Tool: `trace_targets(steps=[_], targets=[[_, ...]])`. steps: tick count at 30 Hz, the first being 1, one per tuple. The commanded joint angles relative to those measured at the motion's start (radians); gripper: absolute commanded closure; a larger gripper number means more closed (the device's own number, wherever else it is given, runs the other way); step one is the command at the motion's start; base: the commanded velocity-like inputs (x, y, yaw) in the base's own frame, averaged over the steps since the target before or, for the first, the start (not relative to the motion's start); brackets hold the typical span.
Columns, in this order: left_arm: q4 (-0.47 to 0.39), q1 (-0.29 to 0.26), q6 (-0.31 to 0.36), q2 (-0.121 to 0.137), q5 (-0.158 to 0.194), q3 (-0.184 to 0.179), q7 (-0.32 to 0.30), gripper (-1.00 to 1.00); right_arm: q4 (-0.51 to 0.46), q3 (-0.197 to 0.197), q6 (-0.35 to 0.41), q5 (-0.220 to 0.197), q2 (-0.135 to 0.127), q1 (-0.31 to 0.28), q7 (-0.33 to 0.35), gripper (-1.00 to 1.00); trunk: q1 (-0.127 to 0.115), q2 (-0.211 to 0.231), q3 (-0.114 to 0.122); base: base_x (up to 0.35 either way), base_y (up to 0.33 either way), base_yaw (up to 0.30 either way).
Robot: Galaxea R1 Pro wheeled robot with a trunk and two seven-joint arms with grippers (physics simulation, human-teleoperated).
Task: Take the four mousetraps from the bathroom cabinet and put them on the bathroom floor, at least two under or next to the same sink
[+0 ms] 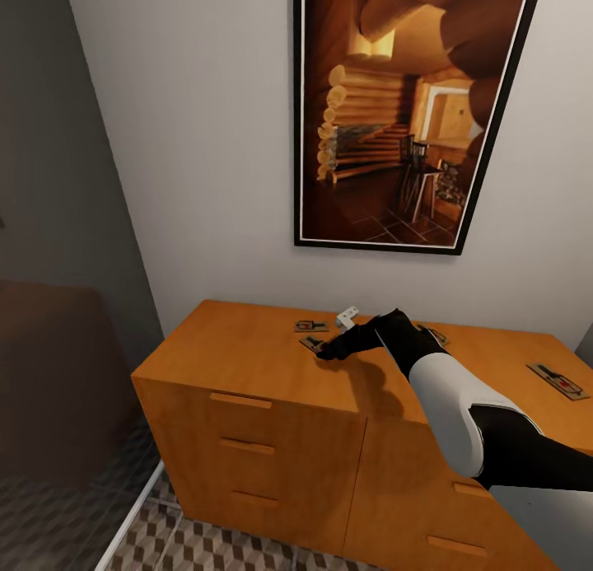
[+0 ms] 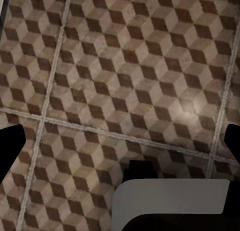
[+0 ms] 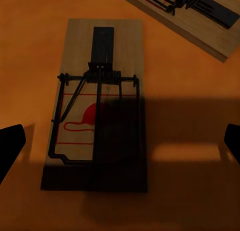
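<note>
Bathroom corner, white wall [image 1: 206,142] behind, cube-patterned bathroom floor [image 1: 214,546] at the foot of the head view. Nearest: the floor tiles [image 2: 120,81] under the left gripper [image 2: 120,141], whose dark fingertips sit wide apart at the frame edges with nothing between them. Next: the orange-brown cabinet [image 1: 247,406], drawer fronts shut, bar handles visible. On its top, the right gripper [image 1: 329,348] reaches over one mousetrap [image 1: 311,343]; seen from the right wrist, the right gripper [image 3: 120,141] has its fingertips spread wide either side of that mousetrap [image 3: 97,106], gripping nothing, with a shadow across the trap's lower half. Just beyond lies a second mousetrap [image 1: 310,325], its corner also seen from the wrist [image 3: 195,16]. A third mousetrap [image 1: 558,381] rests well apart near the cabinet's right end. Farthest: a black-framed picture [image 1: 403,109] of a log cabin interior on the wall.
</note>
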Motion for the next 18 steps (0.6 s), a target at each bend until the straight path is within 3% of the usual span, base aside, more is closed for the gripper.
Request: trace_targets(steps=[1, 18], targets=[[0.001, 0.000, -0.003, 0.000, 0.000, 0.001, 0.002, -1.00, -0.002, -0.008, 0.008, 0.006, 0.001, 0.000, 0.005, -1.00, 0.000, -0.001, -0.001, 0.000, 0.000, 0.000], [0.001, 0.000, -0.003, 0.000, 0.000, 0.000, 0.002, -1.00, -0.002, -0.008, 0.008, 0.006, 0.002, 0.000, 0.004, -1.00, 0.000, -0.001, -0.008, 0.000, 0.000, 0.000]])
